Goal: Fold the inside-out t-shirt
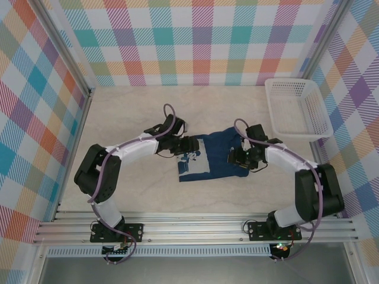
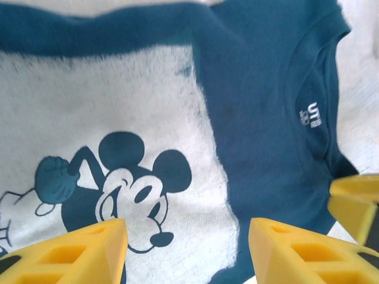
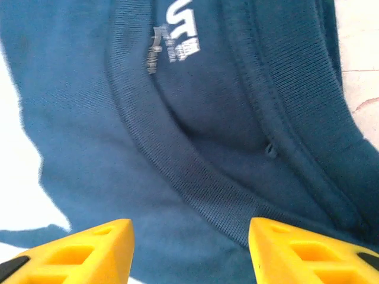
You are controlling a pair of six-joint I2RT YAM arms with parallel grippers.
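The dark navy t-shirt (image 1: 216,158) lies folded into a small block in the middle of the table, its pale print (image 1: 194,160) facing up at the left end. My left gripper (image 1: 190,145) hovers at the shirt's far left edge. In the left wrist view it (image 2: 186,251) stands open above the cartoon mouse print (image 2: 118,177), with the white neck label (image 2: 312,115) to the right. My right gripper (image 1: 237,157) is over the shirt's right end. Seen from the right wrist, it (image 3: 190,251) is open above the ribbed collar (image 3: 195,177), nothing pinched.
A white plastic basket (image 1: 324,118) stands at the back right of the table. Bare table surface (image 1: 136,112) surrounds the shirt. A yellow fingertip (image 2: 355,204) of the other gripper shows at the right edge of the left wrist view.
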